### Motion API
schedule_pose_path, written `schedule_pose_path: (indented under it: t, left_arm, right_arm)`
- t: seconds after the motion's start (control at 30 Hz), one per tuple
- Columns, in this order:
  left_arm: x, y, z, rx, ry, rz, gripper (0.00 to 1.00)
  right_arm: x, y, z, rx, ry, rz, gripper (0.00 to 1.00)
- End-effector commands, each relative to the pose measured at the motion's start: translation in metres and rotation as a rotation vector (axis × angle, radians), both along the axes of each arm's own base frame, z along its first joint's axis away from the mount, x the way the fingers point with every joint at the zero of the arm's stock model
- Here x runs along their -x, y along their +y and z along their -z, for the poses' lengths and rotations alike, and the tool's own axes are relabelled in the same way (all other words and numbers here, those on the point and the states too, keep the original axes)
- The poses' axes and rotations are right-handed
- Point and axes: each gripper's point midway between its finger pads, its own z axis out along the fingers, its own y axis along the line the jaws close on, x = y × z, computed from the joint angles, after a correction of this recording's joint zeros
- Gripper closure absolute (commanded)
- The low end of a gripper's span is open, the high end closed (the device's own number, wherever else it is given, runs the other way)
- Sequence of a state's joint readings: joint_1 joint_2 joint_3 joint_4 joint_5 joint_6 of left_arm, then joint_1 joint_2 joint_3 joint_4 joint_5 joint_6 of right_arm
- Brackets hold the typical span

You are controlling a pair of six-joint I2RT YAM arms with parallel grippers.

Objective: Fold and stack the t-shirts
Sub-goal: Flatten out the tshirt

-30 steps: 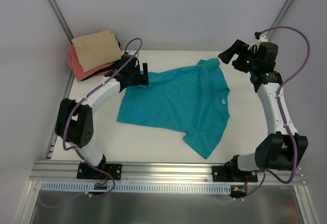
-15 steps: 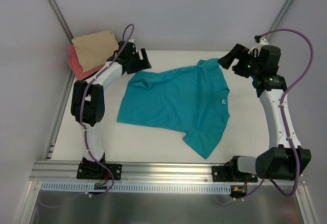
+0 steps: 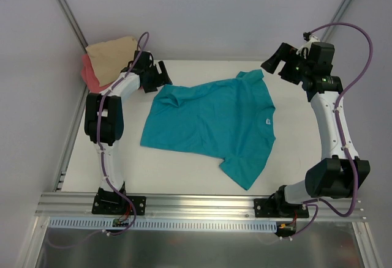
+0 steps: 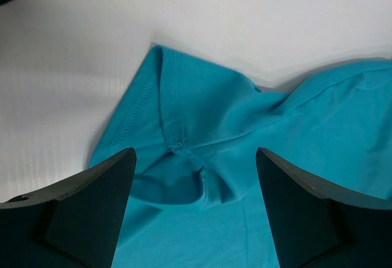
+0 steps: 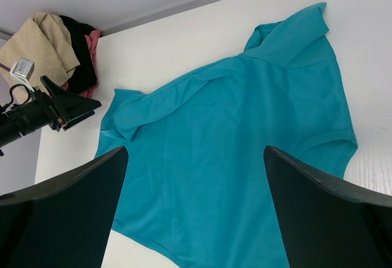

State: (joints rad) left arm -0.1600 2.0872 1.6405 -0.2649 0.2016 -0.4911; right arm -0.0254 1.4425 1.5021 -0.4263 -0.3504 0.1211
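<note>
though spread flat, the teal t-shirt [image 3: 211, 121] has one crumpled corner

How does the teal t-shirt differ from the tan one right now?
The teal t-shirt lies spread open across the middle of the table; the tan t-shirt is folded into a compact bundle in the far left corner. The teal one rests directly on the table, while the tan one sits on the coral-pink t-shirt. The teal one's far left hem corner is bunched; the tan one shows no loose sleeve. Both are plain single-colour tees.
</note>
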Motion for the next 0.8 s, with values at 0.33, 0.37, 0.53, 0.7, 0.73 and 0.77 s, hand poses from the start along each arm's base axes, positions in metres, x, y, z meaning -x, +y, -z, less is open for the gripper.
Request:
schedule_pose_path:
  t: [0.33, 0.37, 0.53, 0.7, 0.73, 0.77]
  left_arm:
    - [0.022, -0.014, 0.029, 0.087, 0.145, 0.000, 0.22]
    - [0.023, -0.013, 0.031, 0.088, 0.152, -0.002, 0.22]
    - [0.027, -0.017, 0.039, 0.103, 0.175, 0.008, 0.34]
    - [0.027, -0.022, 0.044, 0.133, 0.189, 0.013, 0.45]
    - [0.026, -0.023, 0.045, 0.135, 0.188, 0.014, 0.47]
    - [0.026, -0.023, 0.046, 0.139, 0.190, 0.015, 0.50]
  right_arm:
    - [0.004, -0.002, -0.014, 0.044, -0.032, -0.019, 0.01]
    - [0.005, -0.003, -0.013, 0.046, -0.029, -0.018, 0.00]
    - [0.007, -0.006, -0.014, 0.046, -0.031, -0.008, 0.00]
    - [0.007, -0.007, -0.014, 0.038, -0.028, -0.005, 0.00]
    - [0.008, -0.008, -0.015, 0.037, -0.029, -0.003, 0.01]
    - [0.008, -0.008, -0.016, 0.037, -0.031, -0.001, 0.01]
